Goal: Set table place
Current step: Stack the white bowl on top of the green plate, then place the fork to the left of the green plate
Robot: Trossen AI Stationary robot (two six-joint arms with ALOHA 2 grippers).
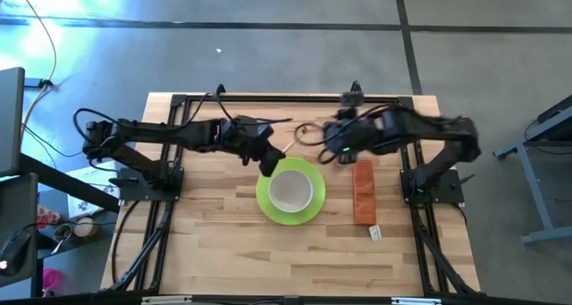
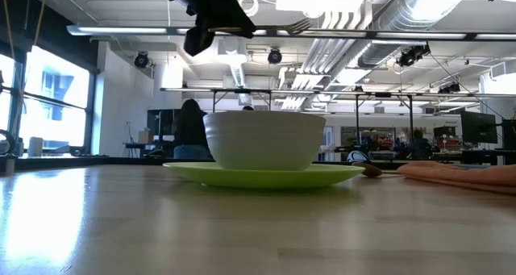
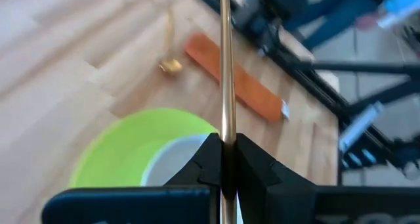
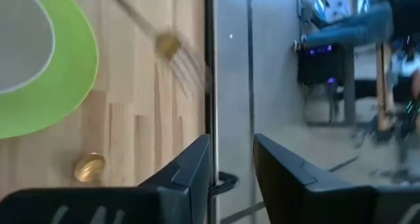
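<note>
The gold fork (image 3: 225, 66) is held clamped in the left gripper (image 1: 266, 162) above the green plate (image 1: 311, 207) and white bowl (image 1: 290, 190) at the counter's (image 1: 223, 242) centre, presumably for placing beside them, while the right gripper (image 4: 231, 159), at the plate's one o'clock, is parted and empty.

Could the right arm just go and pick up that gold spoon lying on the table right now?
Probably yes. The right gripper is open and empty, hovering near the spoon, which lies bare on the table between the green plate and the orange strip. The left gripper holds the fork, clear of it.
</note>
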